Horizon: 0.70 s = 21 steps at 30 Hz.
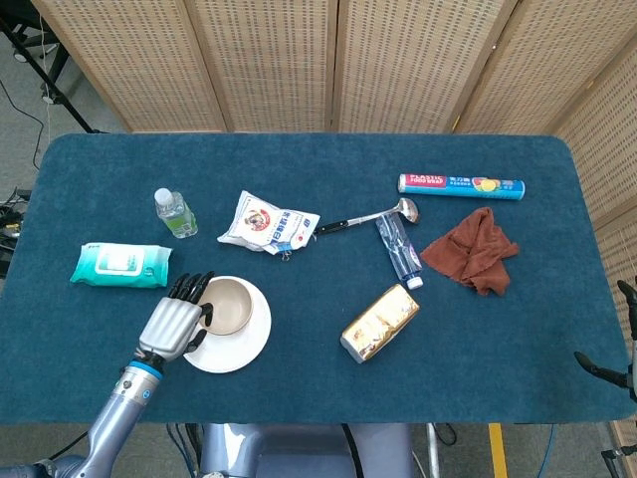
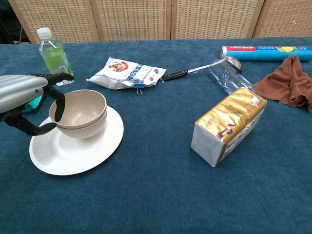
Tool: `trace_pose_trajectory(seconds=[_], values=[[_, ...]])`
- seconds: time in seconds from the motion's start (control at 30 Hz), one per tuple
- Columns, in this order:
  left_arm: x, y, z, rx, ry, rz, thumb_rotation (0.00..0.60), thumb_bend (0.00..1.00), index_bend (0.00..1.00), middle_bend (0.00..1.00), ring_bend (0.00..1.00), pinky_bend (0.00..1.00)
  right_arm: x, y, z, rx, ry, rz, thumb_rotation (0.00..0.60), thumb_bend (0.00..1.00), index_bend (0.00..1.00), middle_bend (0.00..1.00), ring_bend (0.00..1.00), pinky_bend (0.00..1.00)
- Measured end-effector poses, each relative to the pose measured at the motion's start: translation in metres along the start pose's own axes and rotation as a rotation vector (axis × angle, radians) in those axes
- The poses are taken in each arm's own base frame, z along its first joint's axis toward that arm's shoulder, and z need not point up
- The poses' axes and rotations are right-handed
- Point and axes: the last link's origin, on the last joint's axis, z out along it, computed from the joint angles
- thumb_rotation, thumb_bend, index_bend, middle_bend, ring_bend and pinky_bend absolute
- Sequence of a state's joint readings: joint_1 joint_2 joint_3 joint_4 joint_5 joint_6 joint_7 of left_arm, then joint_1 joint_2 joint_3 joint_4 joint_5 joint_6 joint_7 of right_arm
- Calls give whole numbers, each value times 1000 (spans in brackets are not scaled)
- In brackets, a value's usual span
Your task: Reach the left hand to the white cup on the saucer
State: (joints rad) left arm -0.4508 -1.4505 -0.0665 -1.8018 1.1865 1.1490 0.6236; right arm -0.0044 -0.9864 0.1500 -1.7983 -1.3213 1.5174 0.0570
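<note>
The white cup [image 2: 83, 109] stands on the white saucer [image 2: 78, 156] near the table's front left; from above the cup [image 1: 231, 305] sits toward the saucer's [image 1: 249, 344] far side. My left hand [image 2: 24, 92] is at the cup's left side. One finger lies against the cup's wall by the rim and the thumb touches it low down; the other fingers are spread above. In the head view the left hand [image 1: 177, 324] overlaps the saucer's left edge. Only dark spread fingers of my right hand [image 1: 622, 349] show at the right edge, holding nothing.
A green-drink bottle [image 2: 54, 56] and a teal wipes pack [image 1: 119, 265] stand just behind the left hand. Farther right lie a white bag [image 1: 269, 224], a ladle [image 1: 373, 217], a gold loaf pack [image 2: 229, 124], a wrap box [image 1: 461, 184] and a brown cloth [image 1: 473, 249].
</note>
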Motion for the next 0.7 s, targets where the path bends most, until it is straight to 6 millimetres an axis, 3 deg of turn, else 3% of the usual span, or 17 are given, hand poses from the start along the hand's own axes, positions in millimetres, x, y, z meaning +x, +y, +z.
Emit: trace_pose_trajectory(seconds=[0.37, 0.7], values=[[3, -3, -2, 11, 17, -5, 600, 444, 714, 0, 0, 0, 0, 0, 0, -1, 0, 2, 600, 0, 42, 0, 0, 0], [30, -9, -12, 13, 122, -38, 600, 446, 736, 0, 0, 0, 0, 0, 0, 1, 0, 3, 600, 0, 42, 0, 0, 0]])
